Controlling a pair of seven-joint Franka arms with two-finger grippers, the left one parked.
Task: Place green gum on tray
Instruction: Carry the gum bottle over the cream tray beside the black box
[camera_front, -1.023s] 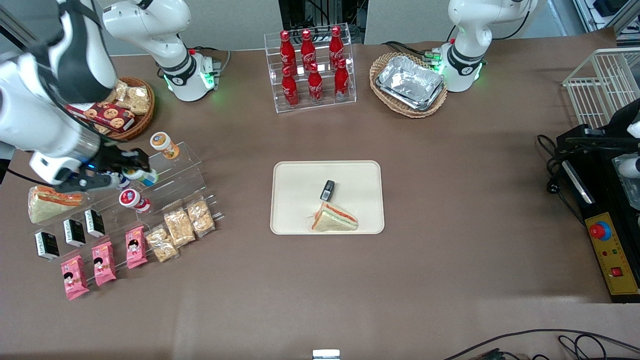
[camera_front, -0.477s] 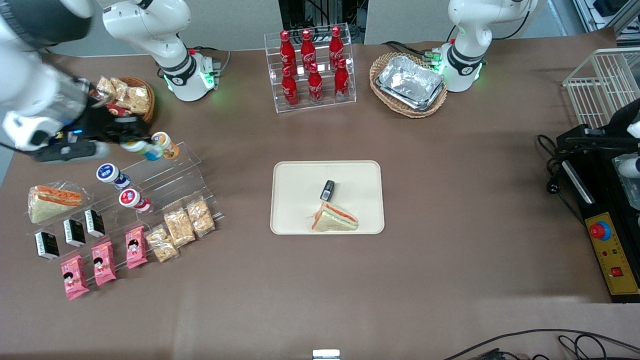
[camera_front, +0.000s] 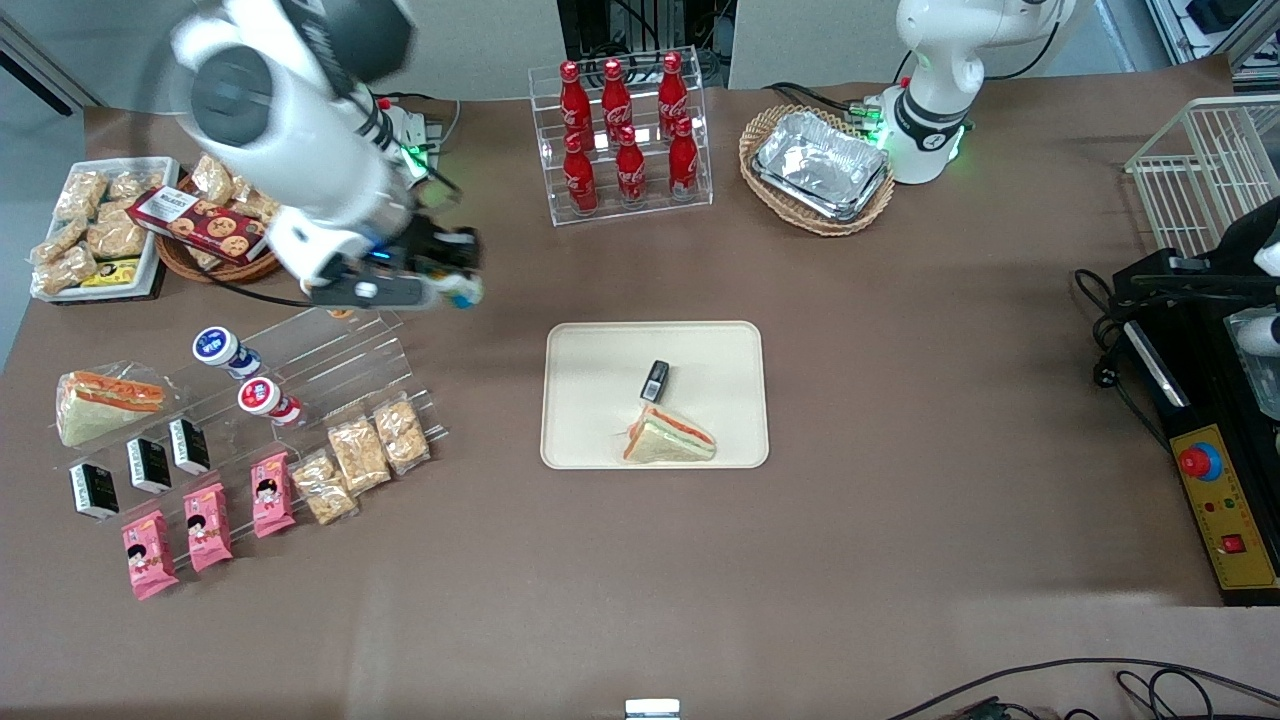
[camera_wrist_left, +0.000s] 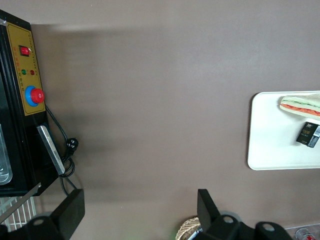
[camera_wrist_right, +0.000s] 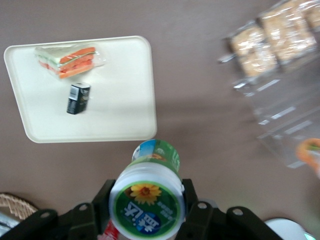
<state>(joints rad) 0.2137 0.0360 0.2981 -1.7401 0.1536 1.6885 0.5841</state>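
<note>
My right gripper (camera_front: 455, 280) is shut on the green gum (camera_wrist_right: 148, 195), a small white bottle with a green-ringed lid and a teal-green label. It hangs in the air above the brown table, between the clear stepped display rack (camera_front: 330, 370) and the tray (camera_front: 600, 350). In the front view the gum (camera_front: 464, 292) shows only as a small tip at the fingers. The cream tray also shows in the right wrist view (camera_wrist_right: 115, 105). It holds a wrapped sandwich (camera_front: 668, 438) and a small black box (camera_front: 655, 380).
The rack carries a blue-lidded bottle (camera_front: 222, 350), a red-lidded bottle (camera_front: 266, 400), snack bags and small boxes. A stand of red cola bottles (camera_front: 622, 135) and a wicker basket of foil trays (camera_front: 818, 165) stand farther from the camera than the tray.
My gripper has lifted the green gum off the rack and carried it up and sideways toward the tray. The orange-lidded bottle is now hidden under the arm.
</note>
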